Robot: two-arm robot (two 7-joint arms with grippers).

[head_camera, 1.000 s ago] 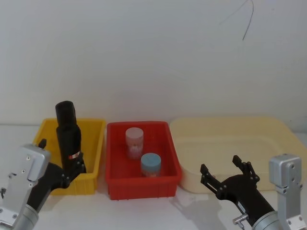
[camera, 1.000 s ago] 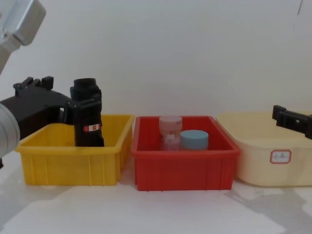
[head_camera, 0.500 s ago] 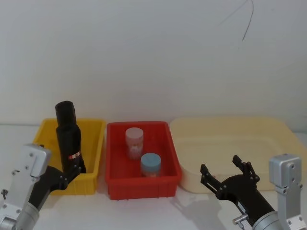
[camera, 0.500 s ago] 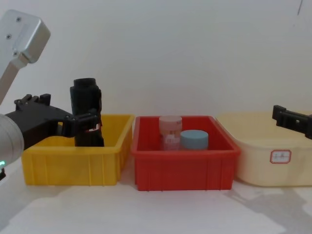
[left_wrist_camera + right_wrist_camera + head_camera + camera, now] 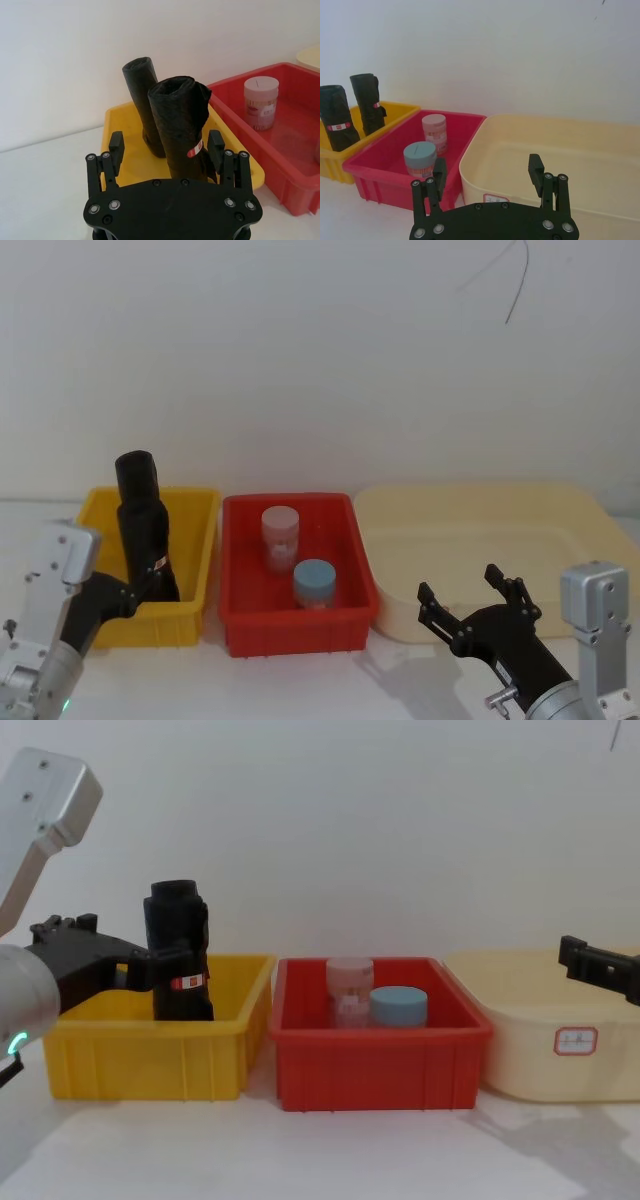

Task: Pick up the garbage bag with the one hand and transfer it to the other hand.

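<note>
Two garbage bag rolls stand upright in the yellow bin (image 5: 203, 540). The nearer garbage bag (image 5: 180, 115) is a black column with a red-and-white label band; it also shows in the head view (image 5: 143, 525) and the chest view (image 5: 180, 950). A second roll (image 5: 142, 95) stands behind it. My left gripper (image 5: 166, 142), on the arm with the green ring, is open at the bin's near left side (image 5: 128, 595), its fingers either side of the roll's lower part without squeezing it. My right gripper (image 5: 460, 585) hovers open before the cream tub.
A red bin (image 5: 300, 628) in the middle holds a pink-lidded jar (image 5: 280, 535) and a blue-lidded jar (image 5: 315, 583). A wide cream tub (image 5: 480, 530) sits at the right. White tabletop lies in front of the bins, with a white wall behind.
My left gripper has moved across and lower, close to the garbage bag's label band. The roll stays standing in the yellow bin. The right arm has not moved.
</note>
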